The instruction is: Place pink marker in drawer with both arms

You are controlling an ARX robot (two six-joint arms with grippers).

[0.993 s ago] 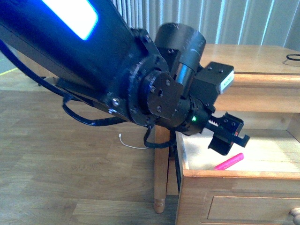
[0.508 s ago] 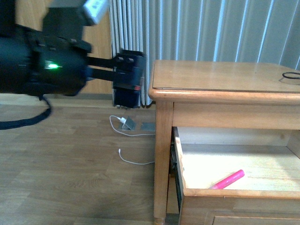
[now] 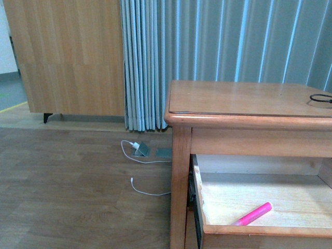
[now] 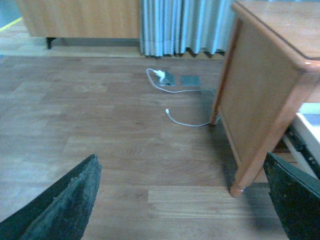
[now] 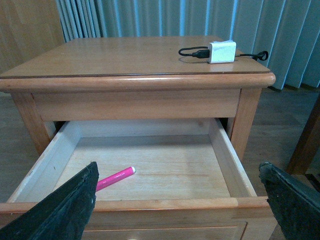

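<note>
Since the pink marker is lying inside the pulled-out drawer, near its front wall, the left end effector and right end effector are hanging empty, jaws apart.

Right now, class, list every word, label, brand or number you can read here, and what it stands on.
None can be read. The marker shows no label, the white charger on the cabinet shows none at this size, and the drawer bears no print.
</note>
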